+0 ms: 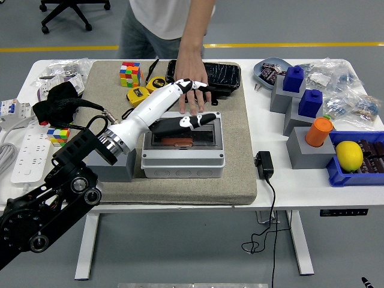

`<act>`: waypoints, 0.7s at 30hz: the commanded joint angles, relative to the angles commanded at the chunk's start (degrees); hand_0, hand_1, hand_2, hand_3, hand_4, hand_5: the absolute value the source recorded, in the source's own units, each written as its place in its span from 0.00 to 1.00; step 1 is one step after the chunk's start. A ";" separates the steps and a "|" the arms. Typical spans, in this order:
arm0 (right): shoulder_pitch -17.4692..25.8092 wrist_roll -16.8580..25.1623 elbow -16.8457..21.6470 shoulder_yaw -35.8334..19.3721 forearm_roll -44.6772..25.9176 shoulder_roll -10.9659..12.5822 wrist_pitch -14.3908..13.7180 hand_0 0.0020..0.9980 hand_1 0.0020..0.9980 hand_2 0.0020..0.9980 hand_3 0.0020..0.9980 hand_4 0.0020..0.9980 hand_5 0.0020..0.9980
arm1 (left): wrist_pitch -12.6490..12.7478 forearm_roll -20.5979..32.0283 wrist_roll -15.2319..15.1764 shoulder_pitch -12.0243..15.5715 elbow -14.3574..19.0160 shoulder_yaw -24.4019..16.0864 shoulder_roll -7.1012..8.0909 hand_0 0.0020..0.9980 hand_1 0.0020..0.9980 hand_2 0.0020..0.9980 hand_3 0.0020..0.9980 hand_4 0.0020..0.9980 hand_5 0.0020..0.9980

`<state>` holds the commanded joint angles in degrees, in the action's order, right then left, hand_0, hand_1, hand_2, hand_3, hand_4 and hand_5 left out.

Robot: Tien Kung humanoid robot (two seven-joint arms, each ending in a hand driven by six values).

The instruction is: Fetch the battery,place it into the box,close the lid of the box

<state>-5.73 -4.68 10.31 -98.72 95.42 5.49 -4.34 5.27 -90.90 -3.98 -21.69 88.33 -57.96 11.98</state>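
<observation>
1. My left hand (pixel 171 103), white with black-tipped fingers, lies stretched flat and spread over the far part of the grey plastic box (pixel 183 149), gripping nothing.
2. My thumb (pixel 197 119) points right, across the box's lid (pixel 211 135).
3. Just under my palm, through the lid's dark window, I see the orange battery (pixel 177 142) lying inside the box.
4. Under my fingers, a person's hand (pixel 191 84) presses on the tan mat (pixel 234 168) at the box's far edge.
</observation>
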 joint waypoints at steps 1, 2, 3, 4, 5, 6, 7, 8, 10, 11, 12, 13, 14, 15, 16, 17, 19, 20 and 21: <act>0.01 0.04 0.00 0.04 -0.08 -0.04 0.01 0.93 0.88 0.83 0.81 1.00 1.00 | -0.64 1.86 -0.78 1.14 -0.55 -1.82 -0.67 0.89 0.88 0.82 0.78 1.00 1.00; 0.01 0.06 0.00 0.08 -0.16 -0.08 0.02 0.93 0.88 0.83 0.81 1.00 1.00 | -1.44 4.47 -1.51 2.49 -1.02 -4.42 -1.20 0.89 0.88 0.82 0.78 1.00 1.00; 0.00 0.11 0.00 0.16 -0.33 -0.10 0.00 0.93 0.88 0.83 0.81 1.00 1.00 | -2.30 7.45 -2.26 3.98 -1.37 -7.40 -1.61 0.88 0.88 0.85 0.82 1.00 1.00; -0.01 0.12 0.00 0.19 -0.38 -0.10 -0.01 0.93 0.88 0.83 0.81 1.00 1.00 | -2.81 9.68 -2.69 4.90 -1.49 -9.51 -1.81 0.88 0.88 0.85 0.82 1.00 1.00; -0.02 0.10 0.00 0.19 -0.36 -0.10 -0.01 0.93 0.88 0.83 0.81 1.00 1.00 | -3.22 11.92 -3.05 5.83 -1.54 -11.75 -1.97 0.88 0.88 0.85 0.82 1.00 1.00; -0.05 0.08 0.00 0.23 -0.44 -0.09 -0.02 0.93 0.88 0.83 0.81 1.00 1.00 | -3.34 14.15 -3.30 6.64 -1.58 -13.85 -2.08 0.88 0.88 0.85 0.82 1.00 1.00; -0.06 0.08 0.00 0.19 -0.46 -0.09 -0.05 0.93 0.88 0.83 0.81 1.00 1.00 | -3.02 16.76 -3.64 7.45 -1.67 -16.44 -2.16 0.88 0.88 0.85 0.82 1.00 1.00; -0.06 0.09 0.00 0.20 -0.53 -0.10 -0.07 0.93 0.88 0.83 0.81 1.00 1.00 | -2.35 18.99 -4.08 8.20 -1.82 -18.48 -2.21 0.88 0.88 0.85 0.82 1.00 1.00; -0.04 0.21 0.00 0.38 -0.86 -0.10 -0.13 0.93 0.88 0.83 0.81 1.00 1.00 | -0.56 23.84 -4.62 9.88 -2.24 -23.11 -2.53 0.90 0.89 0.87 0.85 1.00 1.00; 0.00 0.25 0.00 0.44 -0.98 -0.11 -0.16 0.93 0.88 0.83 0.81 1.00 1.00 | 0.14 25.04 -4.51 10.52 -2.46 -25.32 -2.72 0.90 0.89 0.87 0.85 1.00 1.00; 0.09 0.32 0.00 0.60 -1.24 -0.13 -0.24 0.93 0.88 0.83 0.81 1.00 1.00 | 1.45 23.53 -4.28 11.42 -2.97 -27.95 -2.99 0.90 0.89 0.87 0.85 1.00 1.00; 0.17 0.36 0.00 0.81 -1.53 -0.13 -0.32 0.93 0.88 0.83 0.81 1.00 1.00 | 2.12 22.10 -4.18 11.98 -3.37 -29.99 -3.14 0.90 0.89 0.87 0.85 1.00 1.00; 0.25 0.36 0.00 0.96 -1.73 -0.15 -0.40 0.93 0.88 0.83 0.81 1.00 1.00 | 2.58 20.95 -4.14 12.48 -3.68 -31.75 -3.22 0.90 0.89 0.87 0.85 1.00 1.00; 0.39 0.37 0.00 1.11 -1.94 -0.20 -0.50 0.93 0.88 0.83 0.81 1.00 1.00 | 3.07 19.68 -4.11 13.10 -4.04 -33.27 -3.31 0.90 0.89 0.87 0.85 1.00 1.00; 0.58 0.39 0.00 1.45 -2.34 -0.22 -0.65 0.93 0.88 0.83 0.82 1.00 1.00 | 3.72 18.00 -4.10 13.88 -4.45 -35.13 -3.42 0.90 0.91 0.88 0.86 1.00 1.00; 0.67 0.40 0.00 1.70 -2.62 -0.21 -0.75 0.93 0.88 0.83 0.82 1.00 1.00 | 4.13 16.80 -4.11 14.33 -4.64 -36.27 -3.45 0.90 0.91 0.88 0.86 1.00 1.00; 0.77 0.32 0.00 1.86 -2.85 -0.19 -0.93 0.93 0.88 0.83 0.82 1.00 1.00 | 5.01 13.55 -4.01 15.57 -5.14 -38.05 -3.56 0.90 0.91 0.88 0.86 1.00 1.00; 0.74 0.34 0.00 1.96 -2.96 -0.16 -0.97 0.93 0.88 0.83 0.82 1.00 1.00 | 5.25 11.89 -3.89 15.95 -5.34 -38.52 -3.62 0.90 0.91 0.88 0.86 1.00 1.00; 0.67 0.38 0.00 2.08 -3.08 -0.12 -1.00 0.93 0.88 0.83 0.84 1.00 1.00 | 5.50 9.97 -3.81 16.29 -5.53 -38.87 -3.68 0.89 0.89 0.87 0.85 1.00 1.00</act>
<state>-5.06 -4.30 10.31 -96.65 92.34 5.38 -5.35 10.77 -80.93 -7.78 -5.40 82.79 -96.83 8.30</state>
